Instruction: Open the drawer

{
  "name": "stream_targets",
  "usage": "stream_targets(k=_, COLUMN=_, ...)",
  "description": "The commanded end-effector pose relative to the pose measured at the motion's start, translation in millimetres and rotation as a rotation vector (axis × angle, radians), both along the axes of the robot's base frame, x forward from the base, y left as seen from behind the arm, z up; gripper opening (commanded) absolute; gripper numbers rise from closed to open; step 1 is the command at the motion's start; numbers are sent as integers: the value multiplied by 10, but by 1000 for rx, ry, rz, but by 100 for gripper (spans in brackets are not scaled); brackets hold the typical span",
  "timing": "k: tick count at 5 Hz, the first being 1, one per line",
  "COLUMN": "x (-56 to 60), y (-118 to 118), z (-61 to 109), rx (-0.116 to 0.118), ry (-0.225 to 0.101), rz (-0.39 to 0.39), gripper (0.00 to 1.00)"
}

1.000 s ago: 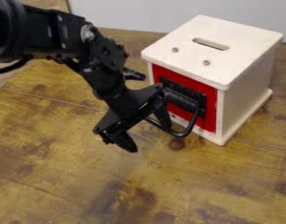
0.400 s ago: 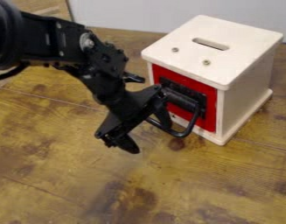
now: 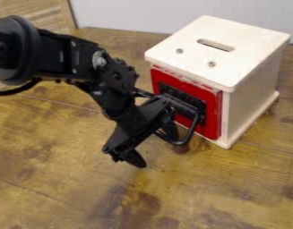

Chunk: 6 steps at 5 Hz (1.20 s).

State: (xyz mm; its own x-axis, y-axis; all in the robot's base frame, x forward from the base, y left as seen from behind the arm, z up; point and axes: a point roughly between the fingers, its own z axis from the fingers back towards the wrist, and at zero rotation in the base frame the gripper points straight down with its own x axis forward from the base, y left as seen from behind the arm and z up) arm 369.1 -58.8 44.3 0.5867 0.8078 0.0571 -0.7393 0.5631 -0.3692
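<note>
The drawer (image 3: 182, 93) is the red front of a small cream-white box (image 3: 232, 55), standing at the right on the wooden table. It sticks out slightly from the box. Its black loop handle (image 3: 194, 125) hangs out from a black bracket toward the lower left. My gripper (image 3: 153, 132) is just left of the handle, and its jaws stand open and spread wide. One finger (image 3: 170, 108) reaches to the bracket and the loop. The other finger (image 3: 128, 154) points down at the table. Whether the upper finger is hooked inside the loop is hard to tell.
The black arm (image 3: 53, 55) comes in from the upper left across the worn wooden tabletop (image 3: 64, 188). The box top has a slot (image 3: 214, 44). A pale wall runs along the back.
The arm has swung lower and to the right, bringing the gripper closer to the handle. The lower finger has moved right and down. The drawer front has moved out slightly.
</note>
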Motion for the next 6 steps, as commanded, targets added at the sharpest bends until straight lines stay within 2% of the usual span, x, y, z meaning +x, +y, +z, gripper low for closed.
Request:
stream_targets(k=1, x=0, y=9, z=30, rx=17, ry=-3, rz=-8, gripper=100)
stream_targets(k=6, x=4, y=63, z=80, rx=13, ry=18, rz=37, gripper=100)
